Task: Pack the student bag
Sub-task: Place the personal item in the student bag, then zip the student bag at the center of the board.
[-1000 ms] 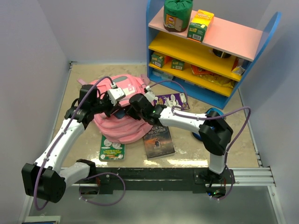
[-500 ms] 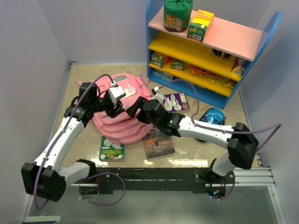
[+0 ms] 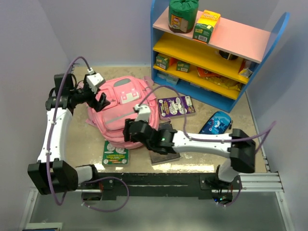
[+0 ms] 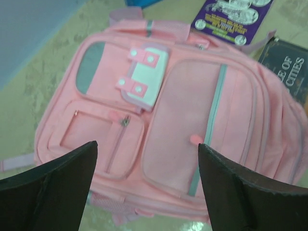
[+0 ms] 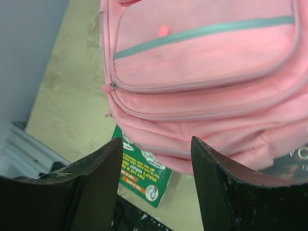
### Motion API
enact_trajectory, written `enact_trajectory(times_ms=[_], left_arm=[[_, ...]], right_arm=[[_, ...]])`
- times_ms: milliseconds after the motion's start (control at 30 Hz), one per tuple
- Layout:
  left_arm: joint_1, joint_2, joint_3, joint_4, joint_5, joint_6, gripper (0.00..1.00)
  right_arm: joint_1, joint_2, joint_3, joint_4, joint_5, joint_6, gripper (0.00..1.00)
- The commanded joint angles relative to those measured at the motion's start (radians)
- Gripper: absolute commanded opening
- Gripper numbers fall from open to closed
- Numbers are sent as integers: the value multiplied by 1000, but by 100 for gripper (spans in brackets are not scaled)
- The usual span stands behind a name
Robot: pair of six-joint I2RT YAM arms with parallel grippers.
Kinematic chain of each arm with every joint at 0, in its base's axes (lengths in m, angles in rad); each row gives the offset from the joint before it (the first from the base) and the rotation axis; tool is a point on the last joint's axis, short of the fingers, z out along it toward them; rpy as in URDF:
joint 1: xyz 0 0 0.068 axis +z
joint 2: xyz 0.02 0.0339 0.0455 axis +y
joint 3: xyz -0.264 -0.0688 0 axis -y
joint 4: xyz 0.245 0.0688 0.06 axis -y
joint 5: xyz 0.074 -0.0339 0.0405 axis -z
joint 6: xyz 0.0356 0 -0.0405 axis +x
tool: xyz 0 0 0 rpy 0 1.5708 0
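Backpack (image 3: 119,109), soft pink, grey zippers, white front patch

Pale lilac walls (image 3: 29,43) left, far & right. Beige mottled tabletop (image 3: 82,139). Far right: shelf unit (image 3: 240,36) w/ blue sides, pink top board, yellow boards below. Metal rail (image 3: 260,179) along near edge. Soft, even light.

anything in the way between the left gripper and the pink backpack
Nothing visible does. The left gripper hangs open over the student bag, whose front pockets show unobstructed between its fingers. The purple booklet and the dark book lie beside the bag, off that path.
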Motion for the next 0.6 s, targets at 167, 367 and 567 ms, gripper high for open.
enact_trajectory(times_ms=[167,367,567], left_arm=[[179,134,94,-265,137,178,92],[205,118,30,-244,81,204,93],[233,218,30,-267,119,202,93]], right_arm=[[55,371,535,-75,35,-563,66],[58,382,457,56,-171,-1111,73],[48,451,539,-41,-266,-1230,72]])
